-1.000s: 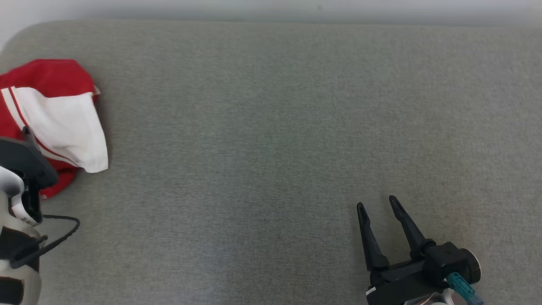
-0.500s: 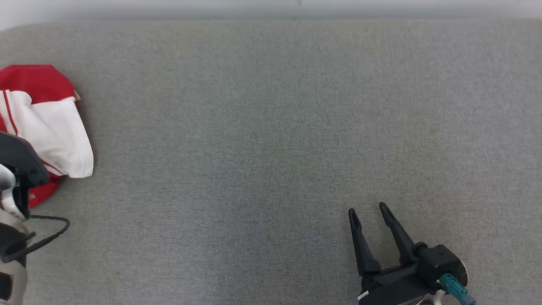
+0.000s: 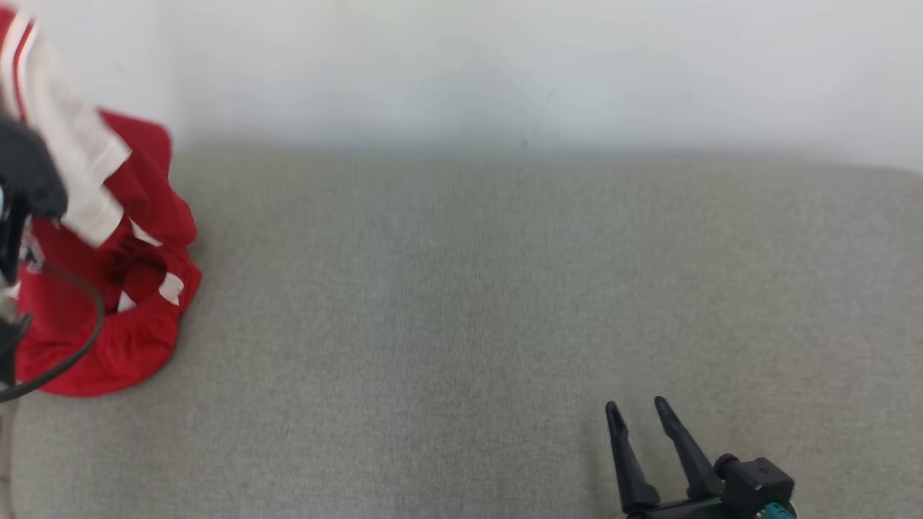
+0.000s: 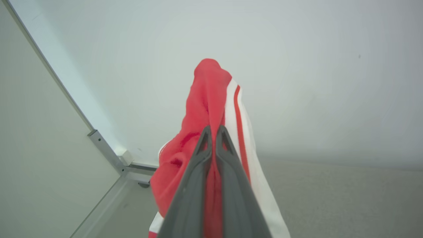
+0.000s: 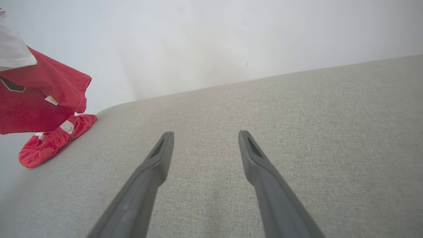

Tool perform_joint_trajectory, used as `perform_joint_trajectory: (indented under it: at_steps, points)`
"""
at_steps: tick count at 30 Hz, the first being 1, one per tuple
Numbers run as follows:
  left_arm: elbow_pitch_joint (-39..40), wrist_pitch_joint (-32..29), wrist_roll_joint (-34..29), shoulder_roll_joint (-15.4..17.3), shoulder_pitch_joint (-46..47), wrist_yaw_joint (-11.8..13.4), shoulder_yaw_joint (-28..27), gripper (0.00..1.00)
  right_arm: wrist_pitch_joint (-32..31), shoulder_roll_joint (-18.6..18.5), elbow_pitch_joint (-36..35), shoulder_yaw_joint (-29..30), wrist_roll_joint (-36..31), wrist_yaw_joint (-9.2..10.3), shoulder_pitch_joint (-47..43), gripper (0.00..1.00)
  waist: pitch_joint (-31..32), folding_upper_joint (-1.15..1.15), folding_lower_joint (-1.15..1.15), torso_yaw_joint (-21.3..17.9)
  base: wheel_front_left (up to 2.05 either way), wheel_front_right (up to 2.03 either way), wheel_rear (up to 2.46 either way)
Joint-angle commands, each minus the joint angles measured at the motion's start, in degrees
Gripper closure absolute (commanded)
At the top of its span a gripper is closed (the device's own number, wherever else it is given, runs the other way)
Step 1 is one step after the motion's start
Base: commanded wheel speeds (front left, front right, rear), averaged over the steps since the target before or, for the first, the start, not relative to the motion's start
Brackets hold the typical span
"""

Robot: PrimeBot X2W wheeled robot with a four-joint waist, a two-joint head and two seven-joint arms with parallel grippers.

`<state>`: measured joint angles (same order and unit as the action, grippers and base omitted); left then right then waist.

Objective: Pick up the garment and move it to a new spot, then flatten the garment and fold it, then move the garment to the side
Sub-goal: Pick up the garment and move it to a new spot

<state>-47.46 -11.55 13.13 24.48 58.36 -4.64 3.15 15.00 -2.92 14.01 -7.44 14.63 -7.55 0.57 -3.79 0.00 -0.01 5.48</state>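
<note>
The garment (image 3: 122,216) is red with white panels and thin red stripes. It hangs at the far left of the head view, its lower end lifted clear of the grey surface (image 3: 505,324). In the left wrist view my left gripper (image 4: 214,130) is shut on a fold of the garment (image 4: 208,96), red cloth bunched between and above the fingers. The right wrist view shows the garment (image 5: 39,96) lifted at the left, its hem (image 5: 53,142) above the surface. My right gripper (image 3: 634,412) stands open at the lower right, low over the bare surface (image 5: 297,109), holding nothing (image 5: 205,135).
A pale wall (image 3: 505,72) rises behind the grey padded surface. The left wrist view shows a metal frame rail (image 4: 105,148) and a pale panel (image 4: 39,148) at the surface's left end. A black cable (image 3: 79,346) loops from my left arm in front of the garment.
My left gripper has closed on the garment and raised it off the surface, so it hangs stretched instead of lying bunched. The head camera has tilted up, showing more wall. The right gripper stays open.
</note>
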Motion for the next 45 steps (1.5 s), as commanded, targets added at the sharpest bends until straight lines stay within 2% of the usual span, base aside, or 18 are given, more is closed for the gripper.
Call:
perform_joint_trajectory:
  at_steps: [1, 7, 14, 18, 21, 23, 25, 31, 32, 33, 34, 39, 42, 45]
  points:
    - [1.7, -0.2, 0.2, -0.6, 1.1, -0.4, 0.5, 1.00, 0.2, 0.1, -0.3, 0.4, 0.3, 0.12, -0.6, 0.00, 5.8, 0.00, 0.01, -0.7, 0.00, 0.00, 0.00]
    - [12.8, -2.1, 2.9, -4.9, 1.7, -2.3, 4.3, 1.00, 0.2, 0.1, -0.5, 2.0, 0.4, 0.12, -1.2, 0.00, 8.6, 0.00, 0.01, -5.1, 0.00, 0.00, 0.00]
    - [23.4, -2.3, 7.9, -10.2, -2.4, -2.8, 10.4, 1.00, 0.2, 0.1, -0.5, 1.9, -0.8, 0.12, -0.7, 0.00, 9.0, 0.00, 0.01, -13.3, 0.00, 0.00, 0.00]
    - [26.5, -1.1, 10.2, -12.8, -7.1, -2.5, 11.8, 1.00, 0.2, 0.1, -0.3, 1.9, -1.1, 0.12, -0.2, 0.00, 8.2, 0.00, 0.01, -18.5, 0.00, 0.00, 0.00]
    - [26.3, 0.2, 10.8, -15.2, -12.6, -1.3, 12.9, 1.00, 0.2, 0.1, -0.6, 2.2, -1.2, 0.12, 0.0, 0.00, 6.8, 0.00, 0.01, -22.6, 0.00, 0.00, 0.00]
    - [25.0, 0.5, 9.3, -16.0, -15.0, -0.9, 14.9, 1.00, 0.2, 0.1, -0.7, 2.6, -1.3, 0.12, 0.0, 0.00, 6.0, 0.00, 0.01, -23.8, 0.00, 0.00, 0.00]
    - [23.0, 1.2, 10.3, -17.9, -17.7, -0.9, 16.2, 1.00, 0.2, 0.1, -0.9, 2.6, -1.2, 0.12, 0.3, 0.00, 5.2, 0.00, 0.01, -24.6, 0.00, 0.00, 0.00]
    - [13.1, 3.8, 8.7, -20.2, -22.6, 0.2, 20.8, 1.00, 0.2, 0.1, -1.4, 2.2, -0.5, 0.12, 1.0, 0.00, 3.2, 0.00, 0.01, -25.1, 0.00, 0.00, 0.00]
    - [11.5, 4.5, 8.7, -20.5, -22.9, 0.6, 21.3, 0.70, 0.2, 0.1, -1.5, 2.1, -0.5, 0.12, 1.2, 0.00, 2.9, 0.00, 0.01, -24.9, 0.00, 0.00, 0.00]
    - [10.1, 5.2, 9.1, -20.8, -23.3, 0.5, 21.8, 0.31, 0.2, 0.1, -1.5, 2.2, -0.3, 0.12, 1.3, 0.00, 2.7, 0.00, 0.01, -24.6, 0.00, 0.00, 0.00]
    - [8.8, 5.8, 9.9, -21.1, -23.7, 0.7, 22.2, 0.00, 0.2, 0.1, -1.5, 2.3, -0.3, 0.12, 1.4, 0.00, 2.6, 0.00, 0.01, -24.3, 0.00, 0.00, 0.00]
    - [6.3, 8.1, 13.1, -21.5, -24.8, 0.6, 23.7, 0.00, 0.2, 0.1, -1.3, 2.7, -0.5, 0.12, 1.1, 0.00, 2.5, 0.00, 0.01, -21.8, 0.00, 0.00, 0.00]
    - [8.1, 11.1, 16.5, -21.6, -25.8, 0.4, 25.1, 0.00, 0.2, 0.1, -1.2, 3.2, -0.5, 0.12, 0.7, 0.00, 3.0, 0.00, 0.01, -19.8, 0.00, 0.00, 0.00]
    - [10.6, 15.4, 17.6, -21.6, -27.6, 1.7, 25.8, 0.00, 0.2, 0.1, -1.3, 4.1, -0.5, 0.12, 0.2, 0.00, 3.6, 0.00, 0.01, -17.5, 0.00, 0.00, 0.00]
